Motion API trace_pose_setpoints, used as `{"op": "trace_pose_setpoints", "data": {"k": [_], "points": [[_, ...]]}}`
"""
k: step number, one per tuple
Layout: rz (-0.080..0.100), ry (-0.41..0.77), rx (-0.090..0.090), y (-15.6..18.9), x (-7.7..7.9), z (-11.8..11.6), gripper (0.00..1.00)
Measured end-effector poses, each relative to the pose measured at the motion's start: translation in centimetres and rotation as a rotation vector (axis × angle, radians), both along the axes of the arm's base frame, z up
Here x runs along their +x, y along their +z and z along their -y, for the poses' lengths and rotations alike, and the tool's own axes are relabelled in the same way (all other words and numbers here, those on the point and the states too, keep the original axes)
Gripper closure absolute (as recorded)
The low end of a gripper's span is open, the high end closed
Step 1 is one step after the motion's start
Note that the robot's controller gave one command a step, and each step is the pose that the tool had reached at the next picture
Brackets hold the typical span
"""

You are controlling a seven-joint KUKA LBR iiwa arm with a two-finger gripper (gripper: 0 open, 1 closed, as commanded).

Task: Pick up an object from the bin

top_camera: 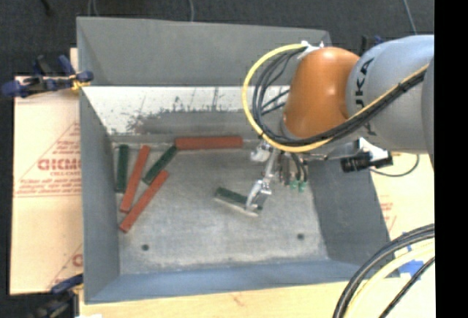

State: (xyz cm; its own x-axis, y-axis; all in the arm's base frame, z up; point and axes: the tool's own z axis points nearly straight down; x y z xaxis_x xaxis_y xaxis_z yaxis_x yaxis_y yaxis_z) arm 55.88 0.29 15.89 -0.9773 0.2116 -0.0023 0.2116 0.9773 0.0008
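My gripper (257, 199) hangs low over the middle of the bin floor, under the orange-covered wrist. Its tip is at the right end of a short dark green stick (231, 197) that lies flat, angled slightly down to the right. Whether the gripper touches the stick or only stands beside it I cannot tell. A longer red-brown stick (208, 142) lies along the foot of the back wall, up and left of the gripper.
On the left side of the bin lie several more sticks: a dark green one (121, 167) upright by the left wall, two red-brown ones (137, 176) (145, 199) slanted, and another green one (160, 162). The arm covers the bin's right back corner.
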Motion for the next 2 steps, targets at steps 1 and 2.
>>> {"op": "trace_pose_setpoints", "data": {"k": [1, 2], "points": [[0.003, 0.087, -0.002, -3.7, 2.4, -0.6, 0.00], [0.002, -0.155, 0.001, -7.5, 1.5, -1.7, 0.00]]}}
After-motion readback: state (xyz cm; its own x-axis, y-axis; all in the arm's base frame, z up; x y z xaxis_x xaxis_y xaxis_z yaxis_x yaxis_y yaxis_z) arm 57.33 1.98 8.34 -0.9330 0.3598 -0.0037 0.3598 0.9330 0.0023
